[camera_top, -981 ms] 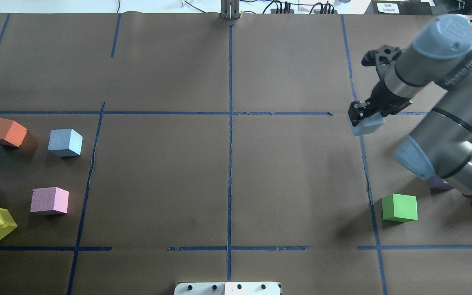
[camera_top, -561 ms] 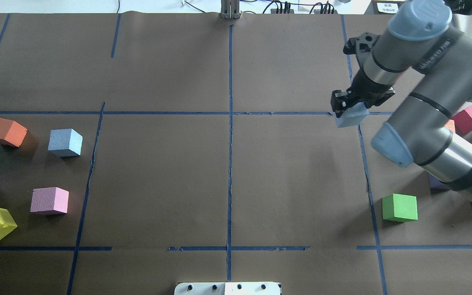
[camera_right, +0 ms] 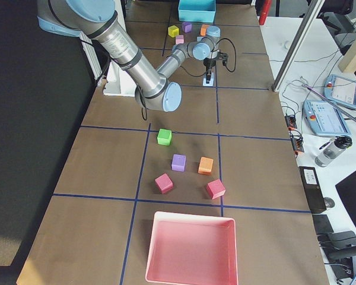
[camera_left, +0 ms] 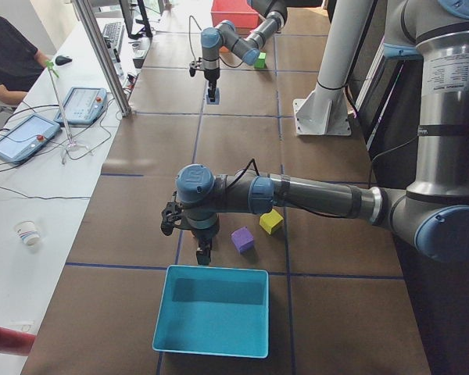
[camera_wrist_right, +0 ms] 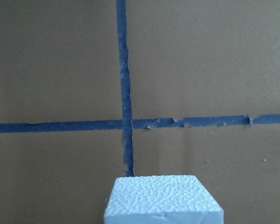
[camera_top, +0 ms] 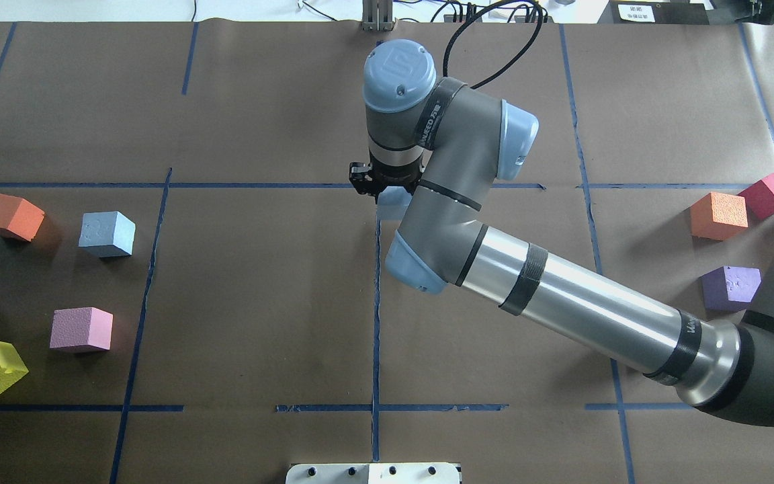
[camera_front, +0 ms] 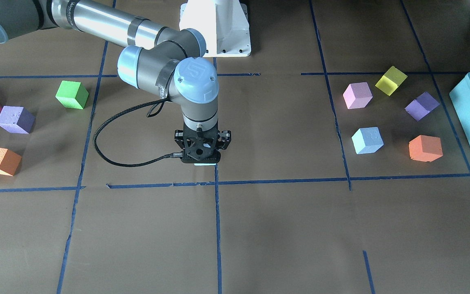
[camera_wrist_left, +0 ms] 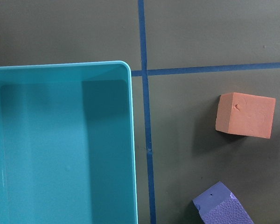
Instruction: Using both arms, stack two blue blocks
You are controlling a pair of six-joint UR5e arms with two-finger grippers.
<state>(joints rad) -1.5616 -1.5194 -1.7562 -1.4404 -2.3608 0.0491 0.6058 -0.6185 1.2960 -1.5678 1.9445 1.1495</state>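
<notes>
Right hand (camera_front: 203, 159) clamped on first blue block (camera_top: 392, 202), midway between the surface's side edges; second blue block (camera_top: 107, 234) near its left edge. Left hand (camera_left: 204, 254) opening cannot be told. Risk: release from height lets the foam bounce askew.

L gripper (camera_left: 204, 255) nr teal box (camera_left: 211, 326); purple cube (camera_left: 242, 239) beside

— Right side?
— Right arm (camera_top: 562, 302): stretched forward and inward, wrist vertical. Right gripper (camera_front: 205, 161): pointing straight down, clamped on a blue block (camera_wrist_right: 163, 200).
— Left side?
— Left arm (camera_left: 313, 195): extended well above the table, forearm level. Left gripper (camera_left: 204, 255): pointing down; opening unreadable.
</notes>
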